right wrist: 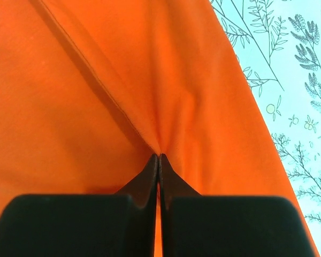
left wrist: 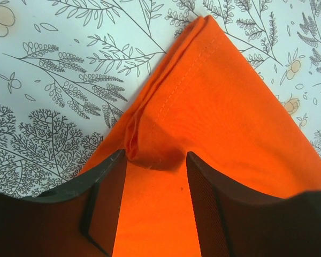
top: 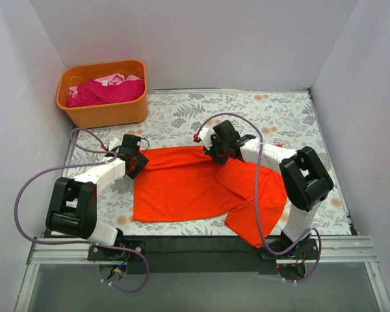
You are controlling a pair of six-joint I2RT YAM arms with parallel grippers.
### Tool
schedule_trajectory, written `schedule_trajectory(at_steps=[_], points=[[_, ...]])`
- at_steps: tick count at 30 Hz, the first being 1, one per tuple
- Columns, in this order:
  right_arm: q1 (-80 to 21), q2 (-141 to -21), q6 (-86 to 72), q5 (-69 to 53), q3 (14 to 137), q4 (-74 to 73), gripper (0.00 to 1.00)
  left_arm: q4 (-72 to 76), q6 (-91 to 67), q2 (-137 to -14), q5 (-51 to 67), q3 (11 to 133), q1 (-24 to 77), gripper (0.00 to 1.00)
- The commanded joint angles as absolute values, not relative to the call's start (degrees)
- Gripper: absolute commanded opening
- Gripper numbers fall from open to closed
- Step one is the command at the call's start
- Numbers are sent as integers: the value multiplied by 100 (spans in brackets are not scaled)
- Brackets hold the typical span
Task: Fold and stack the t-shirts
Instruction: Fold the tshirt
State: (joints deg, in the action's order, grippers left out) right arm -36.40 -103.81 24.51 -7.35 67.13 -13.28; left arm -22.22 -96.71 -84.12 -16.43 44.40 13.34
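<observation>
A bright orange-red t-shirt (top: 188, 188) lies spread on the leaf-patterned table, its right part bunched toward the front edge. My left gripper (top: 138, 159) is down at the shirt's far-left corner. In the left wrist view its jaws stand apart on either side of a raised fold of that orange fabric (left wrist: 219, 107), so the left gripper (left wrist: 155, 158) is open. My right gripper (top: 218, 155) is at the shirt's far edge near the middle. In the right wrist view the right gripper (right wrist: 159, 156) is shut, pinching a ridge of the orange cloth (right wrist: 69, 107). Magenta and pale pink t-shirts (top: 107, 91) lie crumpled in the tub.
A rigid orange plastic tub (top: 104, 112) stands at the table's back-left corner. White walls close in the table (top: 279, 117) on the left, back and right. Purple cables loop from both arms over the near edge.
</observation>
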Motion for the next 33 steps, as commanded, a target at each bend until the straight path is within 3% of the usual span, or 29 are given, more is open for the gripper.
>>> schedule_trajectory(at_steps=[1,9,14,15,17,21,30,33], points=[[-3665,-10029,2672,-650,6583,-1292,1,-2206,-9703,-8437,-1951,4368,1336,45],[-3665,-10116,2821,-808,6442,-1283,2,-2197,-9650,-8490,-2057,4307,1336,30],[-3665,-10266,2672,-1063,6557,-1301,11,-2189,-9650,-8333,-2337,4131,1336,18],[-3674,-10248,2654,-1081,6574,-1301,13,-2197,-9616,-8271,-2399,4131,1327,18],[-3674,-10213,2611,-1081,6600,-1301,27,-2197,-9554,-8236,-2609,4122,1327,17],[-3604,-10064,2383,-871,6644,-1301,39,-2188,-9431,-8314,-2812,4157,1301,17],[-2577,-9660,1293,-588,6540,-1047,40,-2057,-9264,-8350,-3076,4131,1257,22],[-2075,-9432,696,-580,6329,-835,41,-2039,-9202,-8323,-3102,4192,1222,30]])
